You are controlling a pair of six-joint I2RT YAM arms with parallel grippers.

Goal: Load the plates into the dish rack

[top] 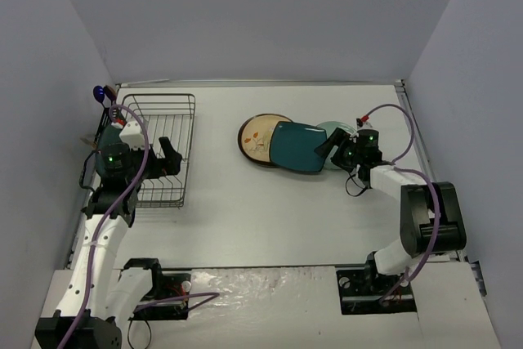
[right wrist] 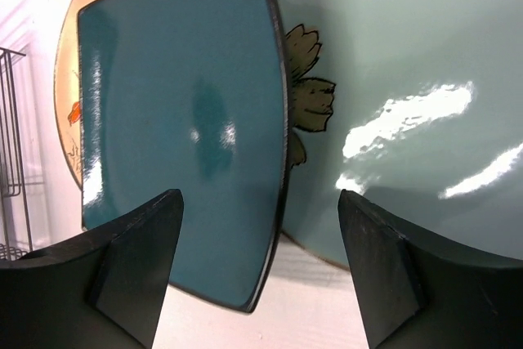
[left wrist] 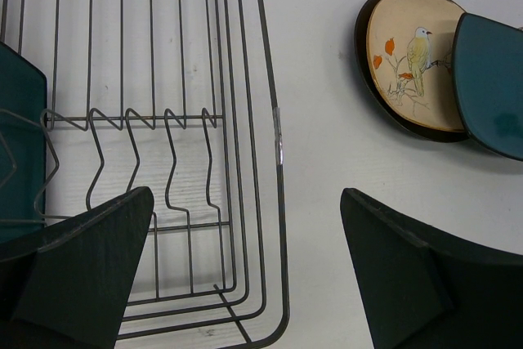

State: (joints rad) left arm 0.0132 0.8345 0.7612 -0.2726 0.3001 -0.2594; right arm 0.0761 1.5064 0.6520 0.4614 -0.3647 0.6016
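Top external view: the rack [top: 159,149] sits at the far left of the worktop [top: 245,218], and the left gripper [top: 169,155] hangs over its near-right part. In the left wrist view that gripper's fingers are spread wide and hold nothing. A racked teal plate [left wrist: 16,145] shows behind the wires at the rack's left edge, so I judge one plate loaded. How upright it sits I cannot tell.

Three plates lie overlapped mid-worktop, right of the rack and apart from it. The bird plate [top: 257,136] is leftmost and the mint plate [top: 333,130] rightmost. The loose teal plate [top: 298,146] rests on top, lapping over both. The right gripper [top: 333,153] is low at the loose teal plate's right edge. In the right wrist view its fingers are spread to either side of that edge, pinching nothing.

The task looks early: one plate in, at least three left. Whether another plate hides under the stack cannot be told. The loose teal plate, being on top, seems the next to go.
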